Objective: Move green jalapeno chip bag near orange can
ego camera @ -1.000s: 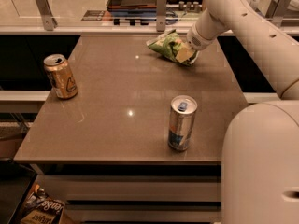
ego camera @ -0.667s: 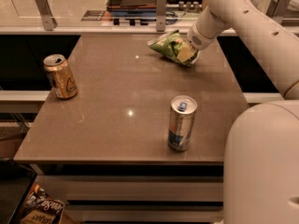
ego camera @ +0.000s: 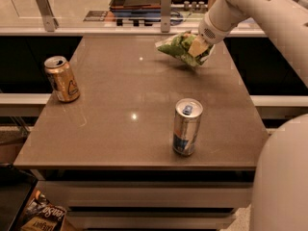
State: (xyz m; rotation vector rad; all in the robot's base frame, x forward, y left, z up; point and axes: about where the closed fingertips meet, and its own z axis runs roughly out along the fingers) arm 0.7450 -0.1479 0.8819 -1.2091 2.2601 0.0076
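Raised slightly since before, the green jalapeno chip bag (ego camera: pixel 174 47) is clamped in the tool (ego camera: pixel 198 47) above the desk (ego camera: pixel 120 95); the orange can (ego camera: pixel 61 79) is not yet approached.

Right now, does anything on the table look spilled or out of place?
Nothing spilled; orange can and silver can stand upright. Only the green jalapeno chip bag hangs crumpled and tilted in the gripper at the far right.

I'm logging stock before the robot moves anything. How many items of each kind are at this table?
Cans: 2, the orange can and the silver-and-blue can
Chip bags: 1, the green jalapeno chip bag, clamped in the gripper over the far right of the table
Total: 3
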